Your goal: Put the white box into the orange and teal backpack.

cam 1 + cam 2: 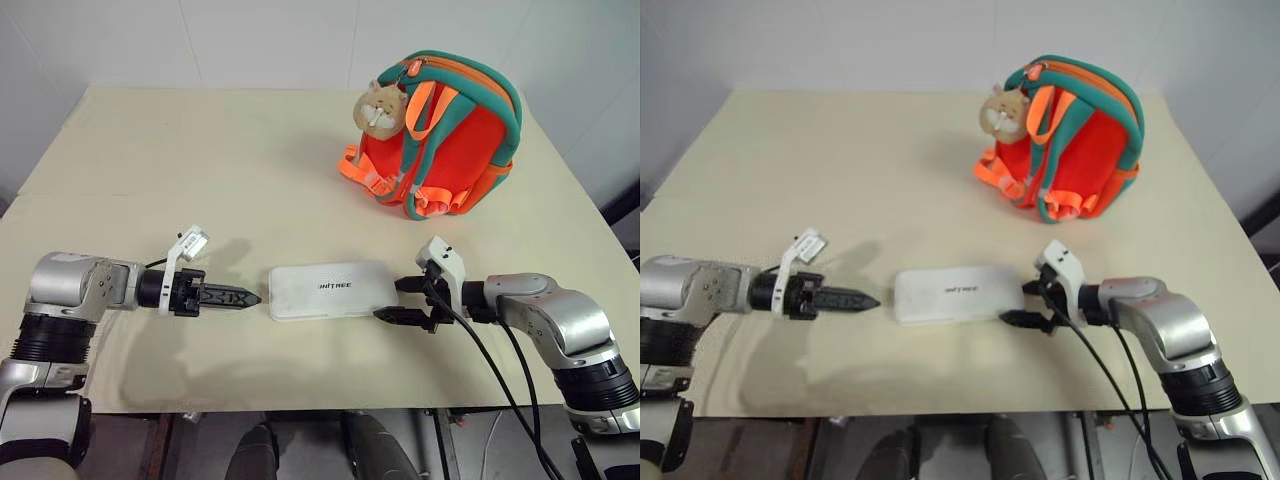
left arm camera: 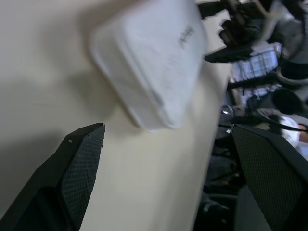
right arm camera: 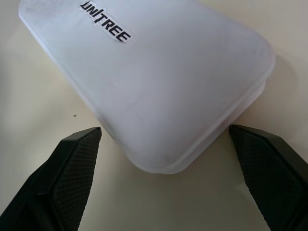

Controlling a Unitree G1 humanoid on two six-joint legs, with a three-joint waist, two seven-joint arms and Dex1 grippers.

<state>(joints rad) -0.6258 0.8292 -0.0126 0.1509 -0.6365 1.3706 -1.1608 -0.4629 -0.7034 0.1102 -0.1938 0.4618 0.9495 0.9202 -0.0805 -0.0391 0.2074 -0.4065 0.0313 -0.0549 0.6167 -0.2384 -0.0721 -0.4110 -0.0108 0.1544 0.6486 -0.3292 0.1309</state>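
The white box (image 1: 330, 290) lies flat near the table's front edge, its dark lettering facing up. At its right end my right gripper (image 1: 393, 301) stands open, and the box's end (image 3: 159, 96) sits between the two fingertips with a gap on each side. My left gripper (image 1: 248, 297) hovers just left of the box, pointing at it; its fingers (image 2: 82, 163) are spread wide with nothing between them. The orange and teal backpack (image 1: 455, 140) stands upright at the back right, a tan animal charm (image 1: 378, 108) hanging on its front.
The cream table (image 1: 180, 150) has open surface at the left and in the middle. Its front edge (image 1: 300, 410) runs beneath both arms. Black cables (image 1: 490, 370) trail from the right wrist. A white wall closes the back.
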